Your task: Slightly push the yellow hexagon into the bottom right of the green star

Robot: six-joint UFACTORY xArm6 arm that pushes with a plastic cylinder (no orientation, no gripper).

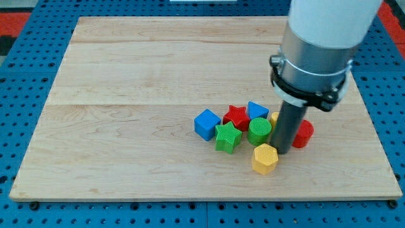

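Observation:
The yellow hexagon (265, 158) lies on the wooden board (126, 95), below and to the right of the green star (228, 137). A gap separates the two. My tip (283, 151) stands just right of the hexagon's upper edge, close to it; I cannot tell if it touches. The green cylinder (259, 131) sits between the star and the rod, above the hexagon.
A blue cube (207, 123) lies left of the star. A red star (237, 116) and a blue block (257, 110) sit above it. A red block (303, 133) and a bit of another yellow block (274, 118) show beside the rod. The arm's grey body (313, 57) hangs over the right side.

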